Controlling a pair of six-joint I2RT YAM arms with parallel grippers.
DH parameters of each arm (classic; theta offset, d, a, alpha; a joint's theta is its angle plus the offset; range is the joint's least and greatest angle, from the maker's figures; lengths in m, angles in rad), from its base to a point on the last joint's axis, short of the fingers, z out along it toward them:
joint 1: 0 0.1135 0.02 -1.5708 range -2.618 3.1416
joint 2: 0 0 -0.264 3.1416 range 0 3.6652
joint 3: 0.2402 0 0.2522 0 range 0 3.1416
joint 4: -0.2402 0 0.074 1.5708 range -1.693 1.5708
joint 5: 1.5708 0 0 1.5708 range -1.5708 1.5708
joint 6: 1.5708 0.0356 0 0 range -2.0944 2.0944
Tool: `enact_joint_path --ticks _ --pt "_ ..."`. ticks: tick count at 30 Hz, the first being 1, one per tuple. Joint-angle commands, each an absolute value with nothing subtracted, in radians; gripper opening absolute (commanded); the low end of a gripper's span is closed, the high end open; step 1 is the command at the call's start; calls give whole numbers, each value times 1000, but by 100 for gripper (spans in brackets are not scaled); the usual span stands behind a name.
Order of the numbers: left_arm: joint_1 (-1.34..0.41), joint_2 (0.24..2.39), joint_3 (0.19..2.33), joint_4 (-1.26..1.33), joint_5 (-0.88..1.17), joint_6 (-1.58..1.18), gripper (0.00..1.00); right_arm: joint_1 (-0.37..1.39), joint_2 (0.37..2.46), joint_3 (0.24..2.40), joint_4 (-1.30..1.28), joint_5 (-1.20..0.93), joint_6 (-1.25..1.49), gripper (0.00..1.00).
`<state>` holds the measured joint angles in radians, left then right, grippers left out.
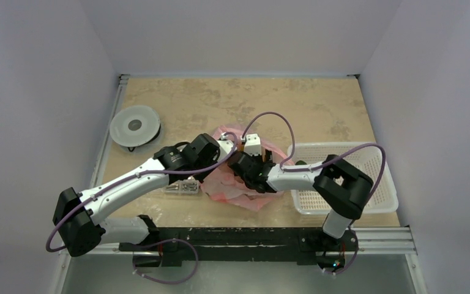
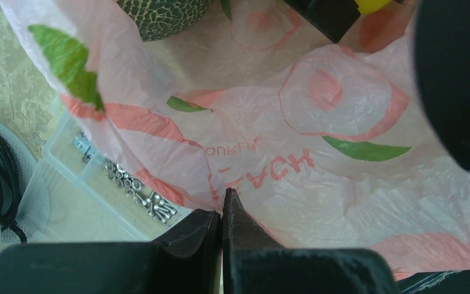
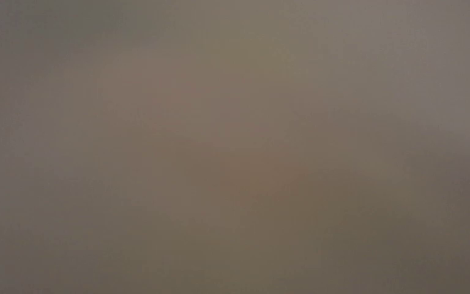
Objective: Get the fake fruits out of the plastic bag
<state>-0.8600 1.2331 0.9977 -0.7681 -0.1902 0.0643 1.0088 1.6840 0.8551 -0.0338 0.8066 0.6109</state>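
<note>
The pink plastic bag (image 1: 240, 191) lies crumpled at the table's near middle. In the left wrist view the bag (image 2: 343, 184) fills most of the frame, printed with peaches and leaves. My left gripper (image 2: 222, 205) is shut on a fold of the bag's edge; in the top view it (image 1: 220, 168) sits at the bag's left side. A dark green netted fruit (image 2: 165, 15) and a bit of a yellow fruit (image 2: 373, 5) show at the top, inside the bag. My right gripper (image 1: 252, 173) reaches into the bag from the right. The right wrist view is a brown blur.
A clear box of small metal screws (image 1: 182, 187) lies just left of the bag and shows in the left wrist view (image 2: 98, 190). A white perforated basket (image 1: 370, 171) stands at the right. A round white disc (image 1: 134, 125) lies at the far left.
</note>
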Motion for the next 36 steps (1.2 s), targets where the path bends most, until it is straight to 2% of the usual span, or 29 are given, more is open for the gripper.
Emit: enact_joint_path --ticks 1,4,12,21,25,36 --pt "-865 1246 993 -742 -193 85 0 996 1732 860 57 845 606 95" --pt "-865 1242 993 -739 -196 87 0 996 1757 874 48 820 603 89" --pt "-865 1227 990 -730 -184 87 0 996 1738 822 77 790 616 51" --pt "-865 1223 988 -729 -189 87 0 1028 1735 828 125 760 555 14" --pt "-865 1214 990 -729 -190 89 0 1047 1709 823 168 706 520 2" --pt "-866 1201 985 -712 -188 94 0 1058 1419 722 228 561 546 0"
